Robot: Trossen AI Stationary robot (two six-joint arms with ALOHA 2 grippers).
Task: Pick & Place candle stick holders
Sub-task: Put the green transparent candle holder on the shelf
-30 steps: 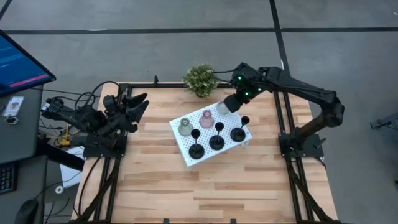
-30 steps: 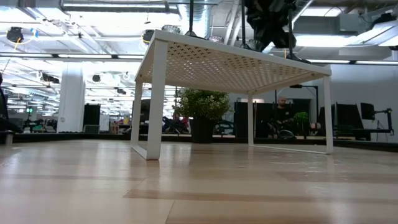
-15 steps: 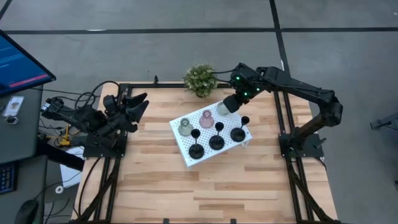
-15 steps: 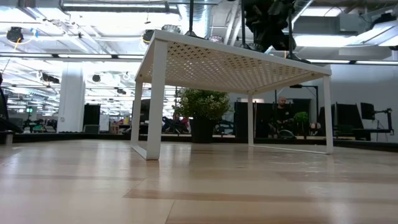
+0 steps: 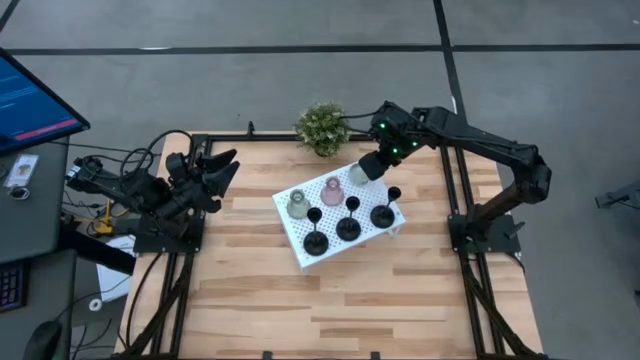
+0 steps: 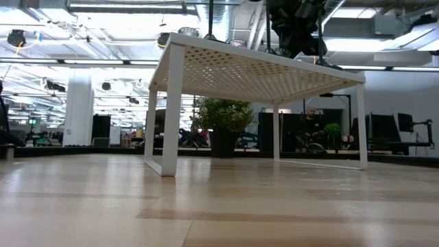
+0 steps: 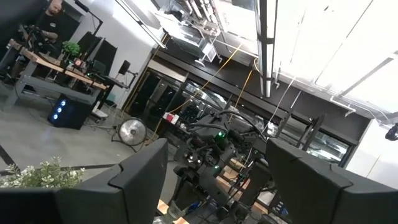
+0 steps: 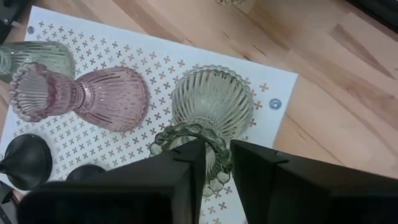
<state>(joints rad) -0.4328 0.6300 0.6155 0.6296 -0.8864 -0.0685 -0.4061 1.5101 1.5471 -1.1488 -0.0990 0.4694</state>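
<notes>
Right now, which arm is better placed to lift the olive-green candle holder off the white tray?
The right arm. Its gripper is closed on the rim of the olive-green holder on the white tray, while the left gripper waits open at the table's left edge.

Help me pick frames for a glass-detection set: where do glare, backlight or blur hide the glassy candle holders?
Right wrist view: olive-green holder and pink holder are sharp, ribs clear, while the right gripper fingers are close and soft. Low view: bright ceiling lights backlight the white tray, so the holders on top barely show. High view: even light, but the holders are tiny. Left wrist view: strong ceiling glare; a holder only faintly discernible at the bottom.
</notes>
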